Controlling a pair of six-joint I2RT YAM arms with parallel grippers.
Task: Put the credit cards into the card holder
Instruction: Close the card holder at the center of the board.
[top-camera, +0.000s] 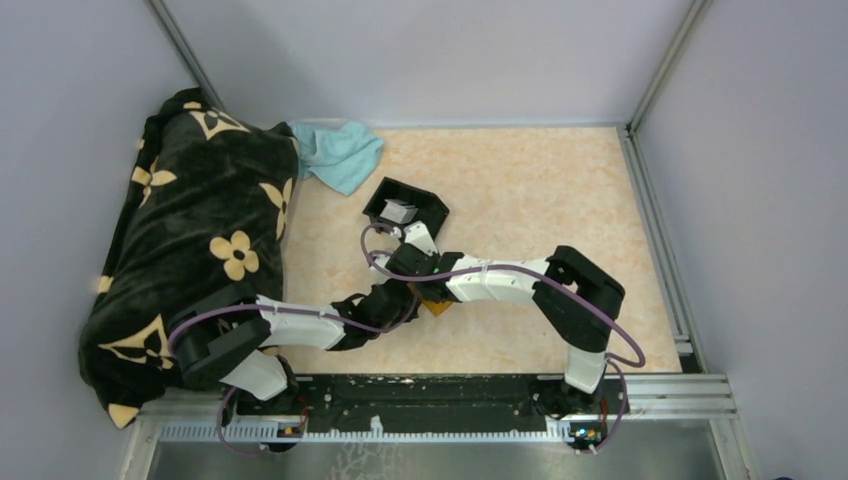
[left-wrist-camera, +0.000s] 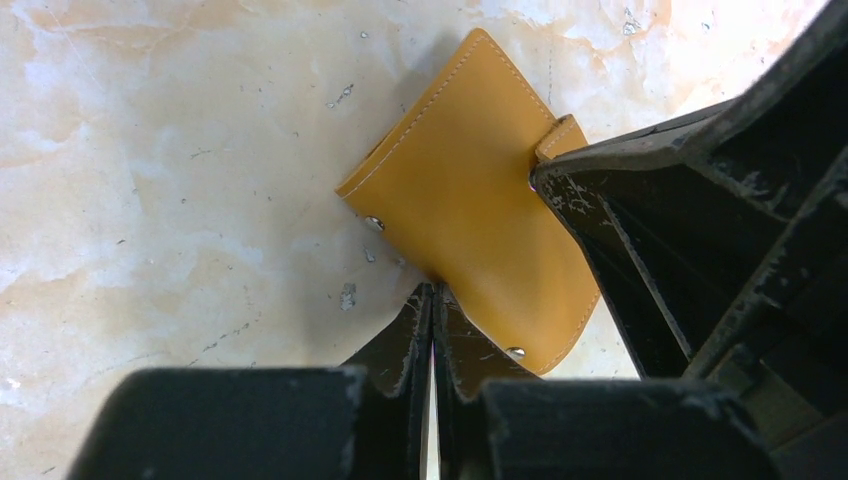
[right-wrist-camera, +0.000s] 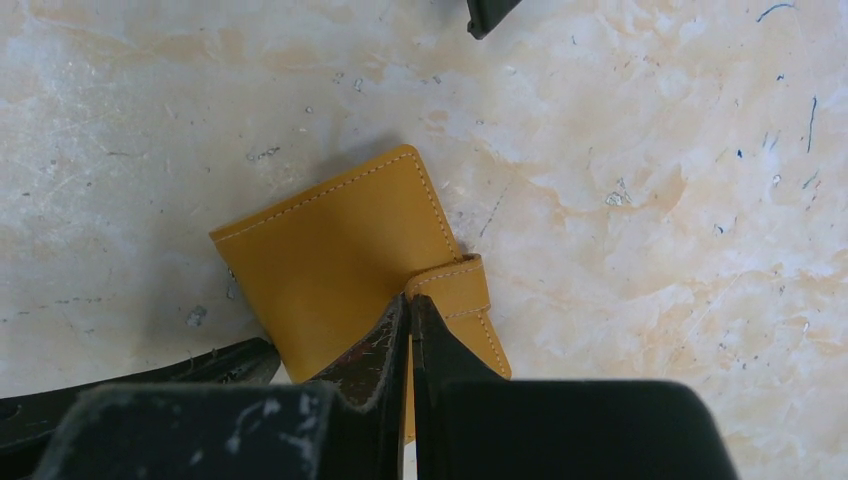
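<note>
Folded wallet (left-wrist-camera: 470, 190) lies on the bench (right-wrist-camera: 650, 200) between both arms; left fingers (left-wrist-camera: 432, 300) pinched together on its edge; right fingers (right-wrist-camera: 408, 310) pressed together at its tab, grip unclear; pale cards (top-camera: 398, 212) sit in the tray (top-camera: 435, 208) beyond.

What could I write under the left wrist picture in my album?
The shut left gripper nips the edge of the closed orange card holder; the right gripper meets its tab.

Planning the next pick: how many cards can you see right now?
1: a pale card in the black tray, beyond the wallet. It may be a stack; more could hide beneath it or the arms.
</note>
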